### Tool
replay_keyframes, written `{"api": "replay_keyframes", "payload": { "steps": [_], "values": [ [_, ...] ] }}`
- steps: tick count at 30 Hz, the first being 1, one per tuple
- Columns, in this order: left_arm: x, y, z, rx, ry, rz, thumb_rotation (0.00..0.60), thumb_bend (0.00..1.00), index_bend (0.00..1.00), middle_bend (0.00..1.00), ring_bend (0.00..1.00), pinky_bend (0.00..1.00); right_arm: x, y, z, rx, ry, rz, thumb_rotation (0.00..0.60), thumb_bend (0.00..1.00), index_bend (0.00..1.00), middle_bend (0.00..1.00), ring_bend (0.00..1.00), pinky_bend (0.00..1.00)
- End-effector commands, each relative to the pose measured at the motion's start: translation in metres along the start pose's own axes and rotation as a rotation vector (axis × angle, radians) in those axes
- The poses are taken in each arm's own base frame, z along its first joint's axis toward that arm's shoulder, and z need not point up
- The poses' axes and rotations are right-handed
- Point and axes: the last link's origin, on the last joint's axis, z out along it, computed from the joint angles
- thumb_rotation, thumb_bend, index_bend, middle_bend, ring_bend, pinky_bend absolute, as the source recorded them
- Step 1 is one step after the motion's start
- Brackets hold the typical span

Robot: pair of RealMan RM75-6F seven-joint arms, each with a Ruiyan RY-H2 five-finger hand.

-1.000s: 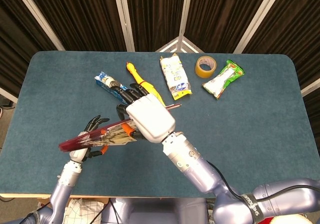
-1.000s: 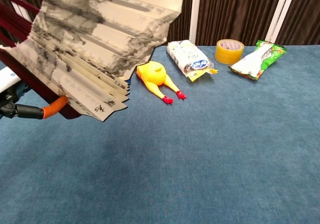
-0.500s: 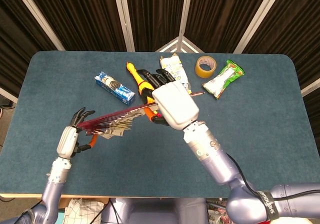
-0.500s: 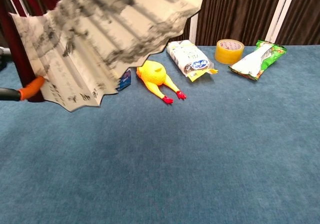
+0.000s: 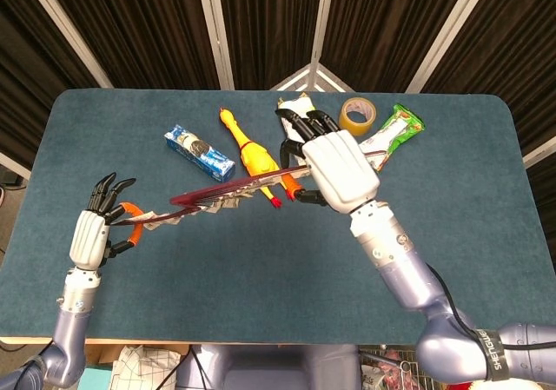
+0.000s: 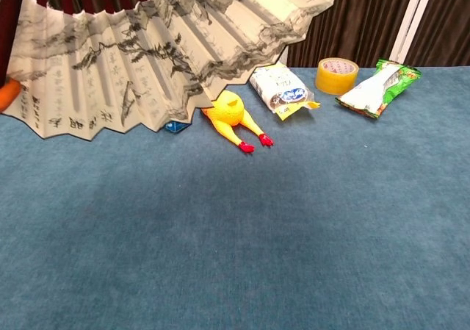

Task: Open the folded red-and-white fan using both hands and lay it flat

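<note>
The fan [image 6: 147, 51] is spread wide and held in the air above the table. In the chest view its pale paper with ink painting and red ribs fills the upper left. In the head view the fan [image 5: 234, 195] shows edge-on as a thin red line between both hands. My left hand [image 5: 91, 234] grips its left end, near the orange fingertip [image 6: 6, 95]. My right hand [image 5: 339, 171] holds the right end, over the table's far middle.
On the blue table [image 5: 452, 234] lie a yellow rubber chicken [image 6: 231, 117], a blue packet [image 5: 198, 149], a white snack bag [image 6: 277, 86], a roll of tape [image 6: 337, 75] and a green packet [image 6: 378, 86], all along the far half.
Both hands have moved apart, the left to the left and the right toward the far right. The fan has spread from half folded to wide open.
</note>
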Motion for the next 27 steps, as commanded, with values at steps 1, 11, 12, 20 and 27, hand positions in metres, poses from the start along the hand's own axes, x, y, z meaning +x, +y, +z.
{"api": "replay_keyframes", "payload": {
  "steps": [1,11,12,20,27],
  "values": [
    [0.001,0.003,0.004,-0.064,0.017,0.064,0.6,0.6,0.56,0.15,0.0,0.04,-0.002,0.007,-0.001,-0.011,-0.007,-0.001,0.6,0.45,1.0,0.16,0.25,0.16],
    [0.007,0.005,0.014,-0.155,0.083,0.217,0.6,0.6,0.56,0.15,0.0,0.04,-0.01,0.037,-0.006,-0.053,-0.001,-0.021,0.6,0.45,1.0,0.16,0.25,0.16],
    [0.008,0.005,0.015,-0.161,0.089,0.232,0.6,0.6,0.56,0.15,0.0,0.04,-0.011,0.041,-0.007,-0.057,0.001,-0.02,0.6,0.45,1.0,0.16,0.25,0.16],
    [0.013,0.004,0.021,-0.189,0.124,0.333,0.6,0.6,0.56,0.15,0.0,0.04,-0.024,0.073,-0.015,-0.09,0.015,-0.021,0.6,0.45,1.0,0.16,0.25,0.16],
    [0.016,0.003,0.026,-0.194,0.148,0.371,0.6,0.6,0.55,0.15,0.0,0.04,-0.027,0.091,-0.019,-0.109,0.028,-0.03,0.6,0.45,1.0,0.16,0.25,0.16]
  ]
}}
